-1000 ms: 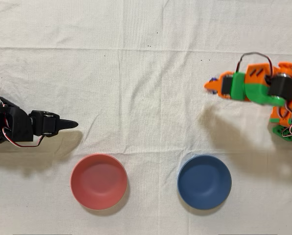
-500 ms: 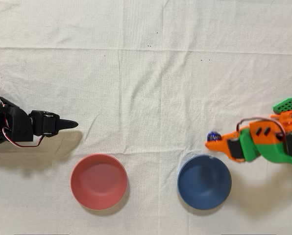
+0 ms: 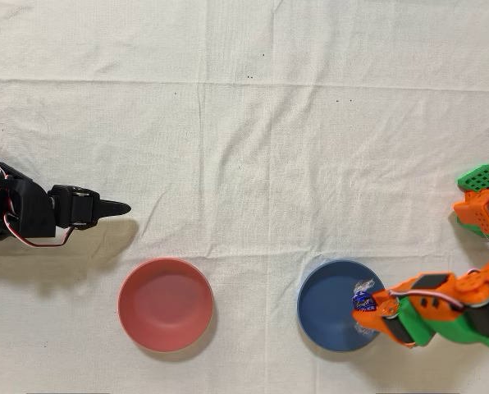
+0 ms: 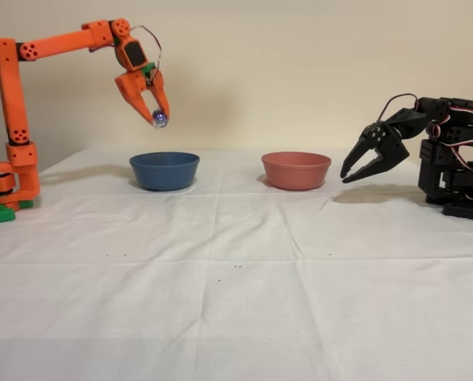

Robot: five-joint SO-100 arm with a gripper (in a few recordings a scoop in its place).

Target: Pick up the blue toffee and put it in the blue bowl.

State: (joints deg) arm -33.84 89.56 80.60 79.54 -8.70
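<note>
The blue toffee point(image 4: 160, 120) sits pinched right at the tips of the orange fingers point(image 4: 165, 104), and the gripper point(image 4: 159, 117) is clamped on it, pointing down. In the fixed view the sweet hangs in the air, well above the rim of the blue bowl point(image 4: 164, 171) and over its left half. From overhead the toffee point(image 3: 363, 299) shows at the gripper's point(image 3: 369, 304) tip (shiny foil, a bit of clear wrapper showing), inside the outline of the blue bowl point(image 3: 331, 308), toward its right edge. The fingers come in from the right there, crossing the bowl's rim. Moving outward: in the fixed view the wrist bends down from a forearm that runs nearly level, high above the table, out from a tall upright link over the base at the far left. The pink-red bowl point(image 3: 165, 304) stands beside the blue one, apart from it, on the white cloth point(image 3: 253, 148). The black arm point(image 4: 427, 155) rests idle at the far side.
</note>
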